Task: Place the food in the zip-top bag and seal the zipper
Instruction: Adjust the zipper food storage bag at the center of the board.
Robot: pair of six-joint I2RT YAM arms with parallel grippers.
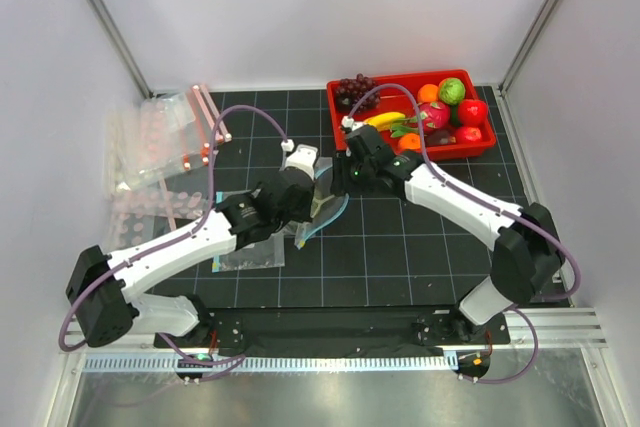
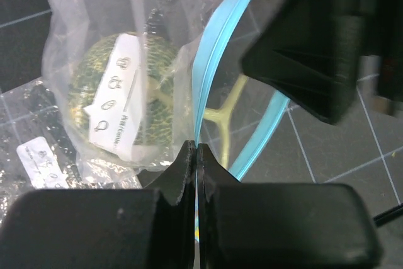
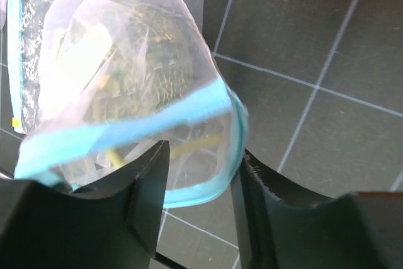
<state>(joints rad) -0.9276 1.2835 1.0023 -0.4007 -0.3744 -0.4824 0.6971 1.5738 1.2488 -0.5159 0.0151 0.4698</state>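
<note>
Top view: both arms meet mid-table over the zip-top bag [image 1: 327,205]. The banana [image 1: 385,119] lies in the red tray [image 1: 455,154], near the grapes.

Left wrist: left gripper [image 2: 195,155] pinched tight on the zipper [image 2: 211,67] — melon [image 2: 119,102] inside the bag.

Right wrist: right gripper [image 3: 196,171] jaws apart, straddling the bag's mouth.

The clear soft plastic zip-top bag [image 2: 75,11] is thin, glossy and crinkled. Its teal-blue plastic zipper strip [image 2: 217,48] looks smooth. The dull green round melon [image 2: 85,92] has rough, netted skin. The white label [image 2: 123,99] looks like matt paper. The left gripper [image 2: 194,155] is matt black plastic.
</note>
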